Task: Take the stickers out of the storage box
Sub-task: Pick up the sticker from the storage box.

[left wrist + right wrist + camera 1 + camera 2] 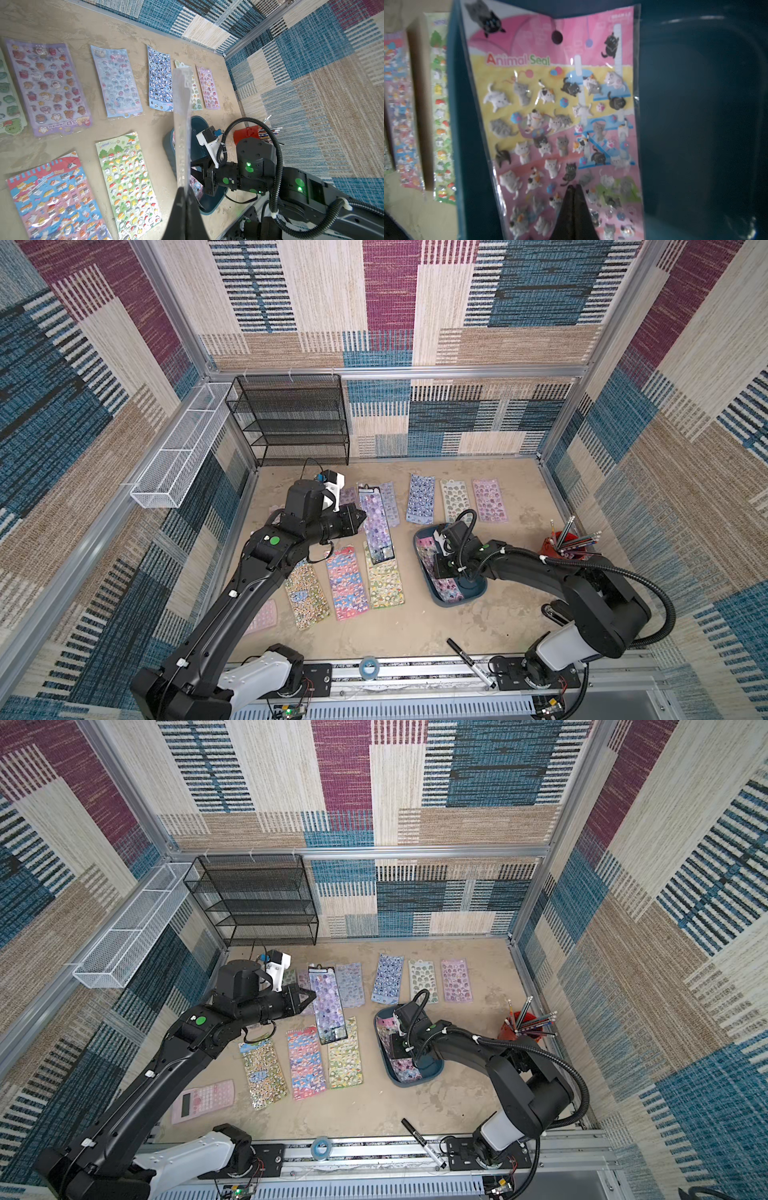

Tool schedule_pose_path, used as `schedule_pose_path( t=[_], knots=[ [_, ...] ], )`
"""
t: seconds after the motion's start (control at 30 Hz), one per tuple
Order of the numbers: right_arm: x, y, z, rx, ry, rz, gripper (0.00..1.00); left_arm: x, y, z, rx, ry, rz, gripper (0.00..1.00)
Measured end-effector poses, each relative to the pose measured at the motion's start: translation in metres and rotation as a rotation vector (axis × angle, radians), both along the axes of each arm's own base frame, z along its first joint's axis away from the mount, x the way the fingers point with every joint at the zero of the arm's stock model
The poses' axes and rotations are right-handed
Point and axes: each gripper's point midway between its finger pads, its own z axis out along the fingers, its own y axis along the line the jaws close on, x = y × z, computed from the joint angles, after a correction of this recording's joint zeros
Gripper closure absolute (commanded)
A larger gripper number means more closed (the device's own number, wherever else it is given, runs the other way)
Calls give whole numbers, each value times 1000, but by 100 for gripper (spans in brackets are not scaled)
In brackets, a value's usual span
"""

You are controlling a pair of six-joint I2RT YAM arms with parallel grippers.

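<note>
Left of the storage box (476,591), a lilac sheet (376,526) is pinched in the closed left gripper (361,516), over the stickers (347,589) laid out on the table (415,626). Inside the box, the pink cat sheet (550,116) is leaned against the wall and is not held by the closed right gripper (572,190). It is best lifted straight and slowly, so that the glossy sleeve is neither dragged on the rim nor let slip

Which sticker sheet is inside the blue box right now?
The pink cat sheet: it alone shows inside the storage box; the rest are outside it.
</note>
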Motion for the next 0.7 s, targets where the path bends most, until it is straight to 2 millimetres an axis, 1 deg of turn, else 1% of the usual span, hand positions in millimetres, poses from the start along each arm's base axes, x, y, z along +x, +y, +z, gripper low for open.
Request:
schedule_pose_path(
  t=[0.1, 0.17, 0.3, 0.37, 0.43, 0.47, 0.6, 0.7],
  knots=[
    [3, -14, -9, -20, 15, -48, 97, 1, 2, -1, 1, 2, 7, 100],
    [6, -24, -11, -22, 15, -81, 96, 2, 3, -2, 2, 6, 11, 100],
    [12, -42, -4, -60, -17, -134, 94, 3, 4, -7, 4, 18, 11, 100],
    [14, -48, 2, -84, -33, -148, 93, 2, 3, -9, 3, 25, 6, 100],
    [19, -50, 12, -96, -59, -154, 91, 2, 3, -9, -1, 27, 3, 100],
    [22, -51, 18, -100, -74, -157, 88, 2, 4, -9, -2, 26, 5, 100],
    [32, -49, 47, -86, -145, -147, 74, 2, 5, -7, -4, 20, 3, 100],
    [38, -43, 72, -49, -212, -122, 65, -2, 4, 0, -16, -1, -16, 100]
  ],
)
